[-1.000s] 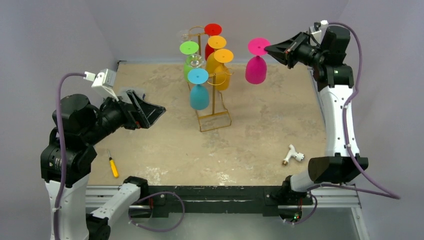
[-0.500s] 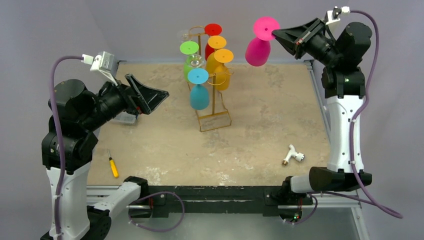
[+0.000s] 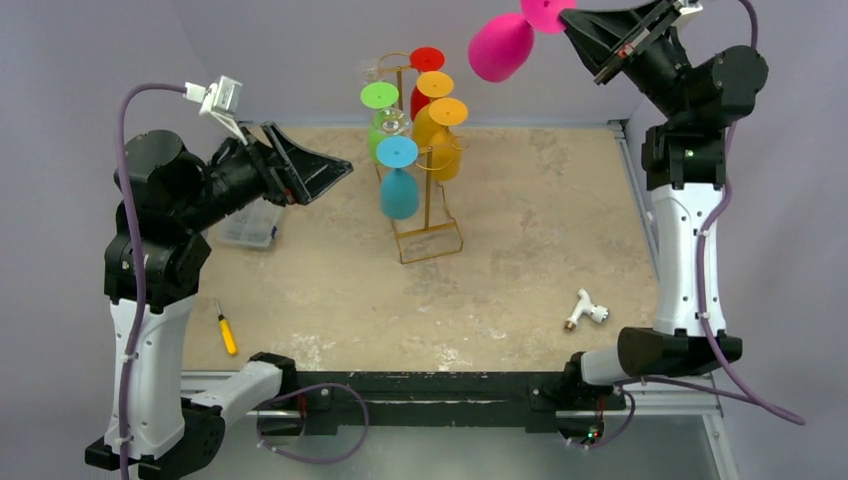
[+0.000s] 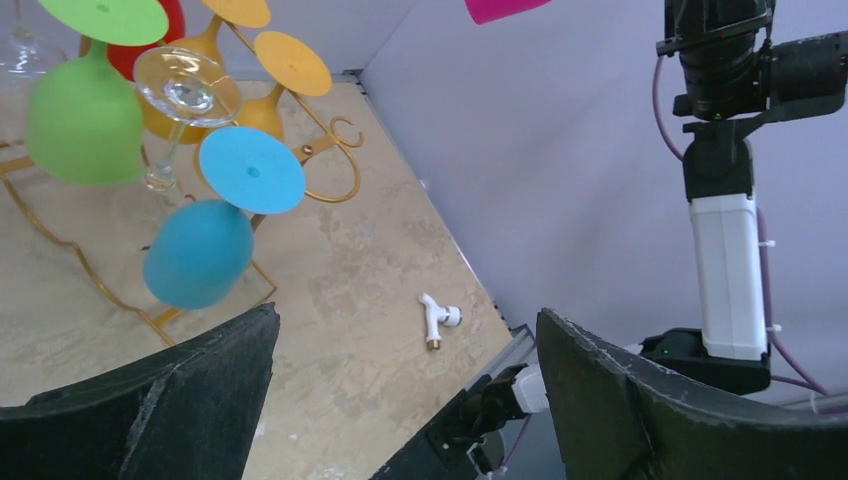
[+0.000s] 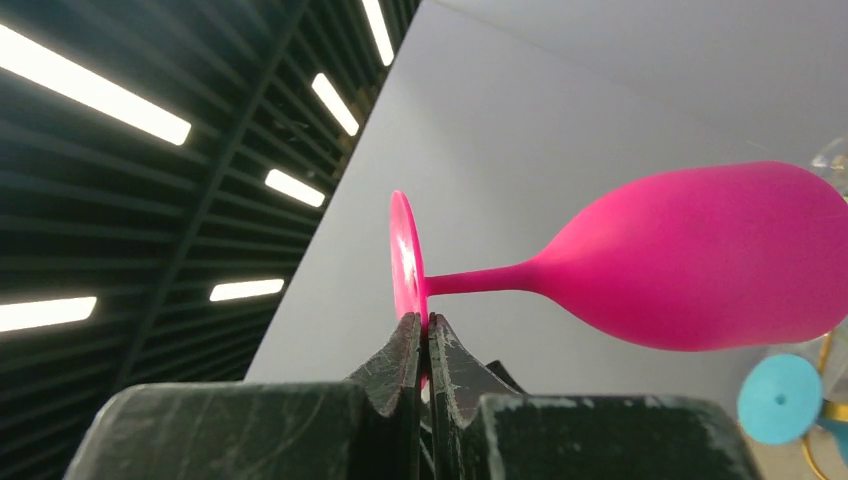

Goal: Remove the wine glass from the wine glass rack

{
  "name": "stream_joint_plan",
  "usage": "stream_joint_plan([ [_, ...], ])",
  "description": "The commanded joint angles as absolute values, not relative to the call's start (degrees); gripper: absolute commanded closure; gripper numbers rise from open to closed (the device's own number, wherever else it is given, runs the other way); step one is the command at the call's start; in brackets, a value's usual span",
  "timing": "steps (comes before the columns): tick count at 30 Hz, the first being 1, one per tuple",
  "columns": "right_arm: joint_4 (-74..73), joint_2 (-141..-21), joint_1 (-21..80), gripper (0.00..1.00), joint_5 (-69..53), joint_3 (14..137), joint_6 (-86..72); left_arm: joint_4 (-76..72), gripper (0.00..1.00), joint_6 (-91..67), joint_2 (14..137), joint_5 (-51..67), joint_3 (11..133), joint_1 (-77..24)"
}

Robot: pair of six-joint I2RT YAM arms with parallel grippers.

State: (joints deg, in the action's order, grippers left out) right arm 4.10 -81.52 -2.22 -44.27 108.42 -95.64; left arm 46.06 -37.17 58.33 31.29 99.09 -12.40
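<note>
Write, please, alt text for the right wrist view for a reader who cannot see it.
The right gripper, shut on the foot of the pink wine glass, holds it in the air on its side, bowl to the right. Behind are a grey wall and ceiling lights; the foot of a blue glass shows at lower right.

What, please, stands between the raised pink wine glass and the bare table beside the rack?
Nothing visible. The pink wine glass, its foot pinched in the right gripper, hangs clear of the wine glass rack and the table.
</note>
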Motion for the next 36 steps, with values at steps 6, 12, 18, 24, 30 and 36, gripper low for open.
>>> stream_joint_plan([
  [6, 33.73, -85.26, 3.36, 1.0, -39.85, 110.05, -114.65, 22.47, 0.03, -52.73, 62.62, 46.25, 102.2, -11.31],
  [12, 42.79, -89.77, 7.48, 1.0, -38.48, 113.49, -122.41, 9.51, 0.07, -62.63, 64.7, 49.85, 102.49, -9.42],
  [18, 43.89, -91.77, 11.65, 1.0, -38.32, 115.41, -123.76, 4.19, 0.07, -65.86, 67.48, 51.0, 105.04, -9.17],
  [24, 46.62, -93.45, 14.56, 1.0, -38.74, 116.12, -126.44, 3.83, 0.07, -64.67, 67.79, 47.17, 105.56, -9.05],
  [30, 53.6, -93.41, 15.6, 1.0, -37.94, 112.31, -132.73, 3.38, 0.07, -64.0, 68.26, 45.86, 105.28, -9.05],
  [36, 45.28, -83.22, 17.2, 1.0, -39.06, 98.74, -124.77, -0.04, 0.07, -65.51, 68.64, 48.76, 102.43, -9.05],
])
